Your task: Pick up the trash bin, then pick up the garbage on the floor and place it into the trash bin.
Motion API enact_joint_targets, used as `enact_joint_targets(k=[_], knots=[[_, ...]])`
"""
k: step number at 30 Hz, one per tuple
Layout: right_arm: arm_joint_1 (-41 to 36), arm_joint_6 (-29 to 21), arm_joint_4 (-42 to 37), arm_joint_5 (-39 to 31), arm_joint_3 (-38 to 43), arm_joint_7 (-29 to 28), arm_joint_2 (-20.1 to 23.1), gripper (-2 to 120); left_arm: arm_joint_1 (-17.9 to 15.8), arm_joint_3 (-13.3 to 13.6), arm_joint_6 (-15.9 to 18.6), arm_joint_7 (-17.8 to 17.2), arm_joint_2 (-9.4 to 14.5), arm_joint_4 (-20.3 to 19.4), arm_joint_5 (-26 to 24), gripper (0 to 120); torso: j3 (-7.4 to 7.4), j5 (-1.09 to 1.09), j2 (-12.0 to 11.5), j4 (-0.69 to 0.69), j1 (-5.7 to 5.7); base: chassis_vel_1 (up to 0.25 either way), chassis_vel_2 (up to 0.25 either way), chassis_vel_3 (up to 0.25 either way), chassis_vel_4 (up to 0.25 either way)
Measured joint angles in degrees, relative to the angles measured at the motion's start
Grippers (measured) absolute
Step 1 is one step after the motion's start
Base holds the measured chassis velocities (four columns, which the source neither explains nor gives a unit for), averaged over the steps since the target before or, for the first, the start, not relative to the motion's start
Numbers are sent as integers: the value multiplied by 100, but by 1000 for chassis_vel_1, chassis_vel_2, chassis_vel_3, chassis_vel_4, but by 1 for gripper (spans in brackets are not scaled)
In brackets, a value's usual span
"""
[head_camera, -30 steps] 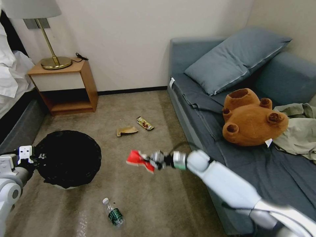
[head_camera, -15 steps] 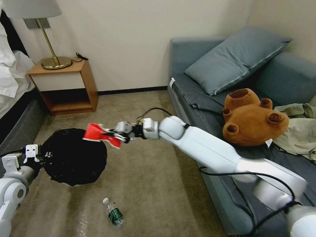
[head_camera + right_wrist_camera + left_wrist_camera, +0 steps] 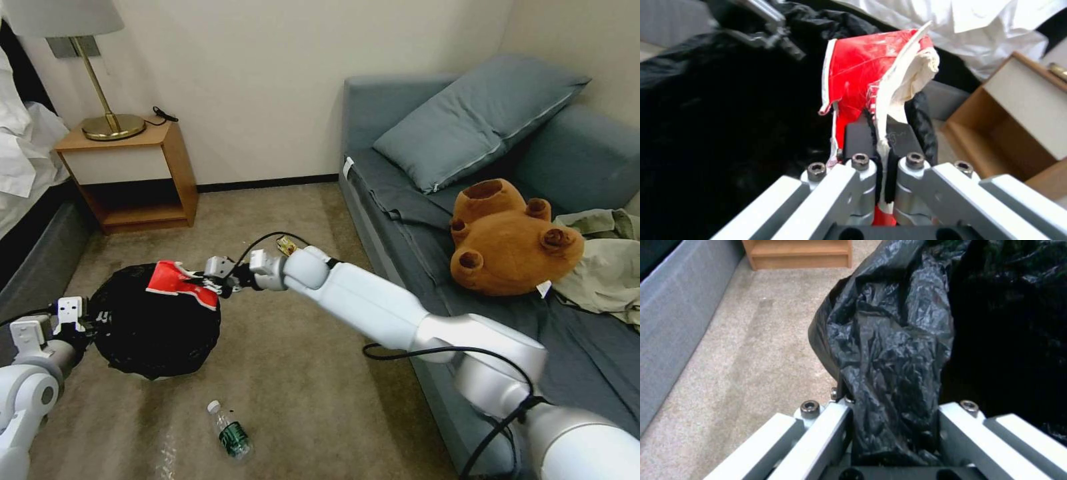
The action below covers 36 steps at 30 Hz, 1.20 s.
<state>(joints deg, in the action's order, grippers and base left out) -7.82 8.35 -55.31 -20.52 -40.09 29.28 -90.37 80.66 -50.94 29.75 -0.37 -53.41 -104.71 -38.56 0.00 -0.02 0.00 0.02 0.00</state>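
At the lower left of the frame the left hand gripped the trash bin by its rim, its fingers pinched on a fold of the black liner. The right hand reached across the middle of the frame, clamped on the red snack packet, which hung over the bin's open mouth, toward its upper edge. To my eye, a clean drop called for bringing the packet nearer the centre before the fingers parted, since it was light and might flutter out. The clear bottle lay on the carpet at the bottom centre, and a candy wrapper peeked out above the right forearm.
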Motion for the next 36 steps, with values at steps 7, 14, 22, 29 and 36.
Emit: enact_joint_targets(k=[7, 14, 22, 29, 36], knots=[[-40, 3, 24, 82, -106, -374, -88, 28, 2, -30, -6, 32, 28, 70, -4, 4, 0, 1, 0, -2, 0, 0, 0, 0, 0], [-28, -6, -321, -48, -276, -547, 36, 54, -32, -28, -50, 47, 36, 128, 6, 4, 0, 2, 0, -3, 0, 0, 0, 0, 0], [123, -525, -1668, -484, -443, -949, 438, 83, -51, -79, -111, 98, 49, 285, 38, 4, -1, 3, 0, -1, 0, 0, 0, 0, 0], [41, -1212, -2019, -602, -561, -1870, 817, 99, -1, -200, -204, 179, 70, 454, 42, 4, 0, 2, 0, -3, 0, 0, 0, 0, 0], [-101, -3167, -2662, -2149, -755, -3909, 1275, 100, 109, -355, -347, 247, 134, 563, 51, 4, 0, 2, 0, -2, 0, 0, 0, 0, 0]])
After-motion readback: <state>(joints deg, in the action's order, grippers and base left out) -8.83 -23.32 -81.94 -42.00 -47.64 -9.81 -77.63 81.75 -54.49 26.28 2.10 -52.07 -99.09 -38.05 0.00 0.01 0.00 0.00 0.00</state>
